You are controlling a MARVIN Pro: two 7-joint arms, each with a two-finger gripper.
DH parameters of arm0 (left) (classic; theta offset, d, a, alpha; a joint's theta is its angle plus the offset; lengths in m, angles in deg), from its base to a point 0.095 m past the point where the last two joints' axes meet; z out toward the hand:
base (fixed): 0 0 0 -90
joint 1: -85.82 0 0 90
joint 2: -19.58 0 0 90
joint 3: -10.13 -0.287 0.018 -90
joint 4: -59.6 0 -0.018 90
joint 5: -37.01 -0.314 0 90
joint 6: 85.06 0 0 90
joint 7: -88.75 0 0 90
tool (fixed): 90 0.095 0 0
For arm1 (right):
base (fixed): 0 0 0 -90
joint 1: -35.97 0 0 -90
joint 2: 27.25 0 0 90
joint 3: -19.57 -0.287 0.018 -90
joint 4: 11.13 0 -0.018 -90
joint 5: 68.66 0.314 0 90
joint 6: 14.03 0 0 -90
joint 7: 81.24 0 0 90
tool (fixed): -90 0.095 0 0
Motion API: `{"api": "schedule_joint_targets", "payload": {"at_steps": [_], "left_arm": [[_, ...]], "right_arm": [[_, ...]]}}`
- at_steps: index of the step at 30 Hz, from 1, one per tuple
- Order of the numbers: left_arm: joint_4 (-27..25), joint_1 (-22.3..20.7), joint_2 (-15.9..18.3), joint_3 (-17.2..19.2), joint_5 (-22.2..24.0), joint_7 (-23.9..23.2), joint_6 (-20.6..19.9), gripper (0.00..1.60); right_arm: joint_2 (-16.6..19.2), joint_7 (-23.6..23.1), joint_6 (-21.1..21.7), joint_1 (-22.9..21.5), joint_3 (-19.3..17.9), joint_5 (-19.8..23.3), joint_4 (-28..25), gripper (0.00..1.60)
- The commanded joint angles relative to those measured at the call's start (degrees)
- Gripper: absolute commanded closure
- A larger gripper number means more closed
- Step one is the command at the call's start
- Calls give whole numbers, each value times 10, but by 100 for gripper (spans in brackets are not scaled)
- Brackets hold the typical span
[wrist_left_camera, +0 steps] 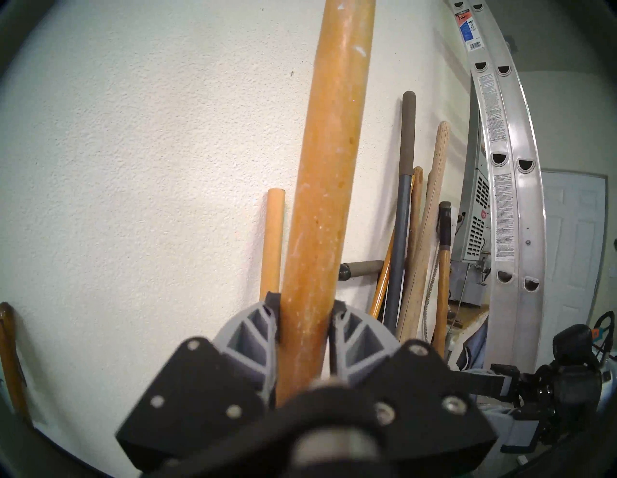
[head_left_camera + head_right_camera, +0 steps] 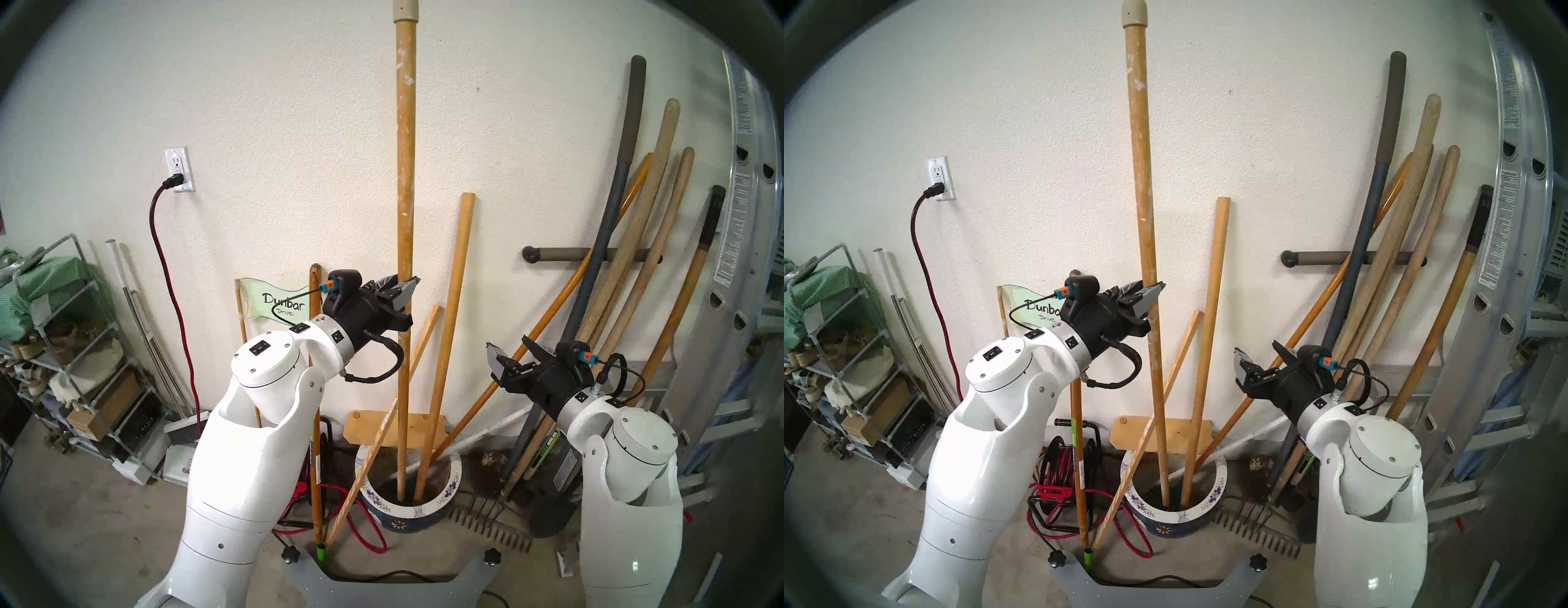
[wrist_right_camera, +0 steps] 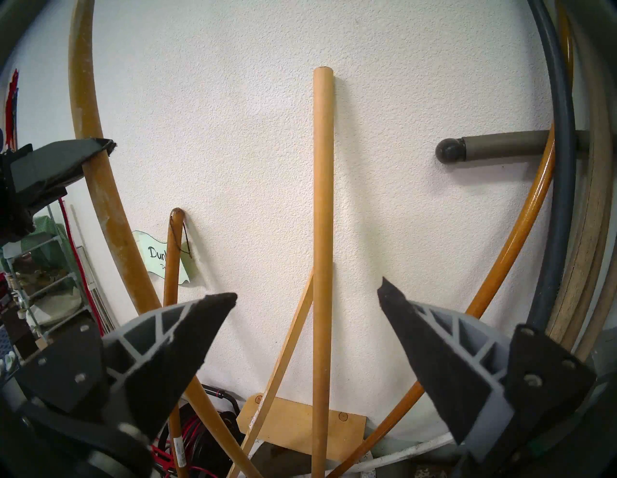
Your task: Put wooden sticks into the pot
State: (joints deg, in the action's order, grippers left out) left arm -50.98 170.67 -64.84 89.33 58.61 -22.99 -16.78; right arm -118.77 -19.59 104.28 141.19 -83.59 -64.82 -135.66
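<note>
Nearest you, the slat [image 2: 384, 429] leans across the pot [image 2: 441, 503], its foot on the floor outside the rim; faint print runs along it, too small to read. Your left gripper [image 2: 405, 293] is clamped on the speckled pole [image 2: 406, 178], which stands upright with its foot inside the pot, seemingly on the bottom, though the rim hides the contact. The dowel [image 2: 449, 339] stands in the pot just right of it, top against the wall. Your right gripper [image 2: 509, 354] hangs wide open and empty, level, facing the dowel with bare wall between. Behind the left wrist a green sign [image 2: 275, 303] reads "Dunbar Drive". On the right, tool handles [image 2: 645, 263] and a ladder [image 2: 738, 237] with printed labels crowd the wall, leaving little room there.
</note>
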Motion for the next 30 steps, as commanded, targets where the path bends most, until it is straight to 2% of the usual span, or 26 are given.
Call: {"api": "schedule_joint_targets", "payload": {"at_steps": [1, 19, 30], "left_arm": [[31, 2, -25, 8, 14, 13, 10, 160], [72, 32, -18, -18, -19, 37, 52, 160], [113, 16, -21, -15, -22, 36, 65, 160]], "right_arm": [[1, 0, 1, 0, 0, -1, -1, 0], [2, 0, 2, 0, 0, -1, -1, 0], [1, 0, 1, 0, 0, -1, -1, 0]]}}
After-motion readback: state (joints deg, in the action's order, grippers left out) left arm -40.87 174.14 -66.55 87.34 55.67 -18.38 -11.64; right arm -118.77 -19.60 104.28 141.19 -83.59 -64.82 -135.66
